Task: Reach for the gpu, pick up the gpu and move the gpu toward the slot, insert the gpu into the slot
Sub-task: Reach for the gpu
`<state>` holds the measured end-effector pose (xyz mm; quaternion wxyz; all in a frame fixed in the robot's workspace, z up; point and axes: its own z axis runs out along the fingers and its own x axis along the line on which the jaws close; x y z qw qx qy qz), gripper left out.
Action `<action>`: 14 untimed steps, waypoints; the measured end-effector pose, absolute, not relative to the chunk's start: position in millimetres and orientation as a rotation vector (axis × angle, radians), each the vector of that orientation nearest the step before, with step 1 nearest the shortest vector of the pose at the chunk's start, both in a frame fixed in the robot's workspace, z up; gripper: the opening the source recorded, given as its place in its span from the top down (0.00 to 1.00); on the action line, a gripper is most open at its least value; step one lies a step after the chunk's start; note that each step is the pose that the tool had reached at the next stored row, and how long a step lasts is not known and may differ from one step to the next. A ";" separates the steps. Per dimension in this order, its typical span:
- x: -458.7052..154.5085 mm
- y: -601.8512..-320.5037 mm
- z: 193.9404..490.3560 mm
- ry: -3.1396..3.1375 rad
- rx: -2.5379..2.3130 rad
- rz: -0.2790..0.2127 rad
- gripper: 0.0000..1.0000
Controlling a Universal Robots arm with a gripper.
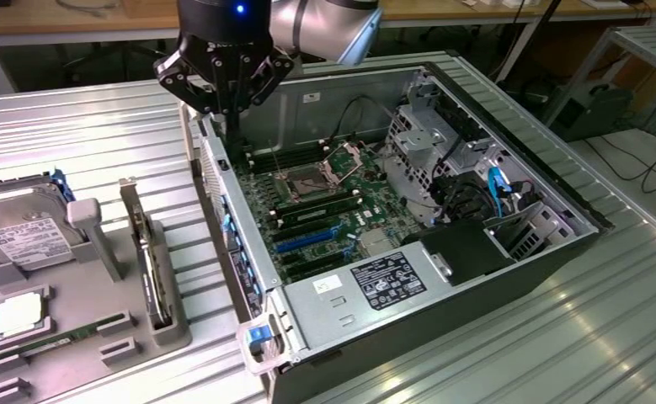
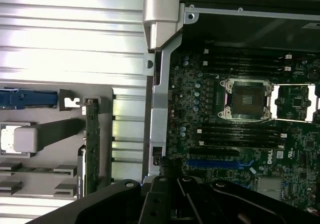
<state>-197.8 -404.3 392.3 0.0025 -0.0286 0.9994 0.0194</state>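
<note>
Hand (image 1: 234,111) is clamped shut with nothing between its fingers. It's hanging right over the open computer case (image 1: 474,295), above the case's long side wall near its far corner in the exterior view.

The gpu (image 1: 152,269) isn't in the case. It's parked outside, on the exterior view's left of that same wall, standing on its long edge in a grey holder (image 1: 103,337) on the ribbed metal surface (image 1: 103,143). That puts the card well apart from the hand, lower down and off to the side of the case, with nothing touching it. Its silvery bracket sticks up at the end that's closer to the hand.

The slot (image 1: 305,241) is the blue strip on the green motherboard (image 1: 350,189) lying inside the case, roughly mid-board, with no card seated in it. In the wrist view the same blue strip shows just past the hand's dark linkage.

A hard drive (image 1: 18,231) with a white label also sits outside the case, on the far side of the holder from it.
</note>
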 end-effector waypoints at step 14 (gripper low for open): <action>-204.6 -405.2 392.2 3.133 -0.144 0.061 0.89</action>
